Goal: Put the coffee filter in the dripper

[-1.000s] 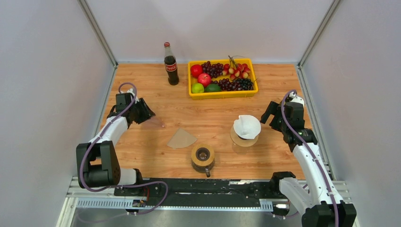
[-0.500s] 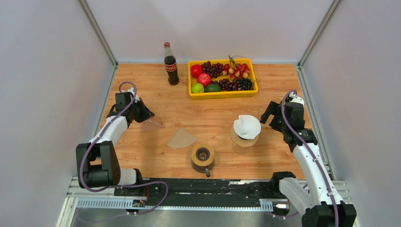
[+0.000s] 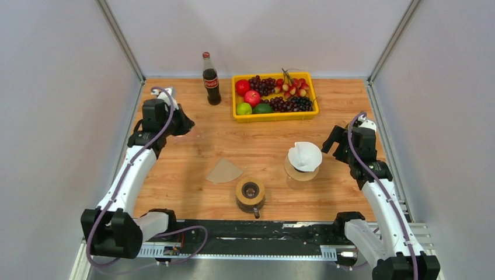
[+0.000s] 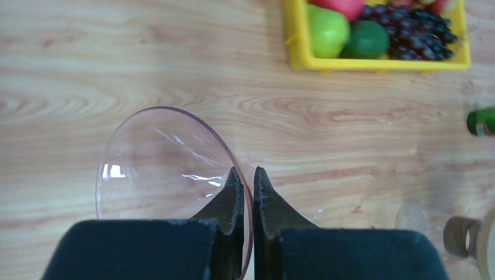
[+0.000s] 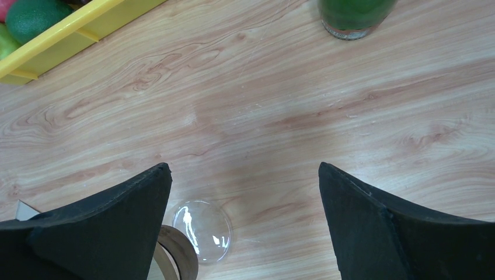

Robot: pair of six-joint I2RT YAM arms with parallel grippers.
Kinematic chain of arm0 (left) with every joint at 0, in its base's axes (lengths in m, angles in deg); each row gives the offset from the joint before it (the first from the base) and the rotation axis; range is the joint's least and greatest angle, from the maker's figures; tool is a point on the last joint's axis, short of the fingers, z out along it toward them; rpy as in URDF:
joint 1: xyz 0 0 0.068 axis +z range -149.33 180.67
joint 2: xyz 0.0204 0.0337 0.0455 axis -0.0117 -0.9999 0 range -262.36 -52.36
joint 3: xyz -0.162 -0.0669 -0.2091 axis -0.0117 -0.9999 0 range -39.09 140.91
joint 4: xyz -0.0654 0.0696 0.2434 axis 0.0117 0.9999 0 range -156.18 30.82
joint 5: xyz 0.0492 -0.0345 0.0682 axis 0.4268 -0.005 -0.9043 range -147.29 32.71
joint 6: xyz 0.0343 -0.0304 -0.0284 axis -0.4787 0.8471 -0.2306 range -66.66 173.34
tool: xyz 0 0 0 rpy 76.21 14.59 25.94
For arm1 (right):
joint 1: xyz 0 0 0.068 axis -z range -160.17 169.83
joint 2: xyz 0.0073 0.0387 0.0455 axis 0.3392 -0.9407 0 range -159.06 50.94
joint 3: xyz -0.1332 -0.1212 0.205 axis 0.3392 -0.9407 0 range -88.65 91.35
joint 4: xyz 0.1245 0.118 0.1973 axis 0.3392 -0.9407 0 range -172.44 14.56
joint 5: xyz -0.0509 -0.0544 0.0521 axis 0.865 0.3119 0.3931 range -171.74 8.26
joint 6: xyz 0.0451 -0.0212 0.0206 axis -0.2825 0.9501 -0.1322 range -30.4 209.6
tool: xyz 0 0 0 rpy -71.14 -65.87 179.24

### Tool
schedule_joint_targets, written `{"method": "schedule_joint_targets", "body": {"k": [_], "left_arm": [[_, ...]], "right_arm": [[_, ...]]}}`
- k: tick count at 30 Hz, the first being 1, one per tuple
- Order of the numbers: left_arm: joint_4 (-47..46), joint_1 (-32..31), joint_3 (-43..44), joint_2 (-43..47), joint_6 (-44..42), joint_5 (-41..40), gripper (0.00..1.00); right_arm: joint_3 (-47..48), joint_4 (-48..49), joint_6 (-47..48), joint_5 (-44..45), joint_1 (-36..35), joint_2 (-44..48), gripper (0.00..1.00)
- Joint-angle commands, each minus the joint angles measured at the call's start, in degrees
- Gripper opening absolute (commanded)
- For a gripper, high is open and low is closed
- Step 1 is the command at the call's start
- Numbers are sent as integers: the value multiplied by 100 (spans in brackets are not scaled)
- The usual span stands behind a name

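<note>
Filter (image 3: 225, 170), a fan of brown paper, lies flat on the wooden table (image 3: 175, 175) toward the middle of the near edge, with neither arm touching it. Just beside it, to the right and nearer the edge, stands a wood-banded pot (image 3: 250, 192). Farther right is a carafe (image 3: 302, 170) topped with a white cone (image 3: 305, 155). The dripper (image 4: 169, 169), a clear glass cone, is held toward the far-left corner, its rim pinched between the fingers of the left gripper (image 4: 245, 178). The right gripper (image 5: 245, 175), jaws spread wide and holding nothing, hangs near the right edge beside the carafe. Along the far edge sit a cola bottle (image 3: 211, 79) and a yellow tray (image 3: 274, 116) of fruit.
</note>
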Motion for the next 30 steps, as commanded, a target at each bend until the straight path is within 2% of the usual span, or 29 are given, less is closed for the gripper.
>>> {"method": "schedule_joint_targets", "body": {"k": [1,7,11,17,23,30], "left_arm": [[156,-1058,563,477,-641,-537,0],[319,-2793,820,944,-1271,-669,0],[646,-4341,985,965,-1622,-1515,0],[1501,-6051,1434,466,-1795,-2819,0],[2209,-6996,1727,65,-1656,-3218,0],[2062,-7268,1549,-4,-1334,-3106,0]], "right_arm": [[25,224,58,72,27,16,100],[3,225,62,47,33,0,100],[24,218,70,57,28,-62,100],[-19,217,88,63,27,-72,100],[-21,221,97,83,21,-75,100],[-50,221,88,57,20,-48,100]]}}
